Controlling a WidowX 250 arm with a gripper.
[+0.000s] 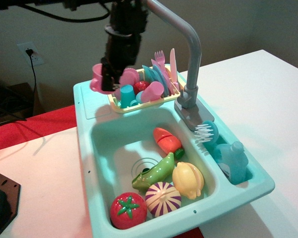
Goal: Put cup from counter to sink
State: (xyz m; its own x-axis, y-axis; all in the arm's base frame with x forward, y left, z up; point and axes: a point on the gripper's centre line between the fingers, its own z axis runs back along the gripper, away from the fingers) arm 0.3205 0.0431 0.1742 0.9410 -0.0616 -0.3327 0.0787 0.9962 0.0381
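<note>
End effector is clamped on the cup, gripping it at the rim side nearest the dish rack; finger gap can't be made out, the fingers read as one dark mass against the pink. Cup is airborne, tilted a bit, clear of the counter and hanging above its back-left corner, just left of the rack. Not over the sink.

Sink basin contents:
- orange carrot piece at the back right
- green pepper-like piece lying diagonally, one end near the drain
- yellow lemon touching the green piece
- purple-striped onion at the front, between lemon and tomato
- red tomato front left, touching the onion

Rack holds a teal cup, pink dishes, blue plates, and an upright pink fork and knife.

Side compartment right of the grey faucet: white-bristled brush and a blue bottle.
</note>
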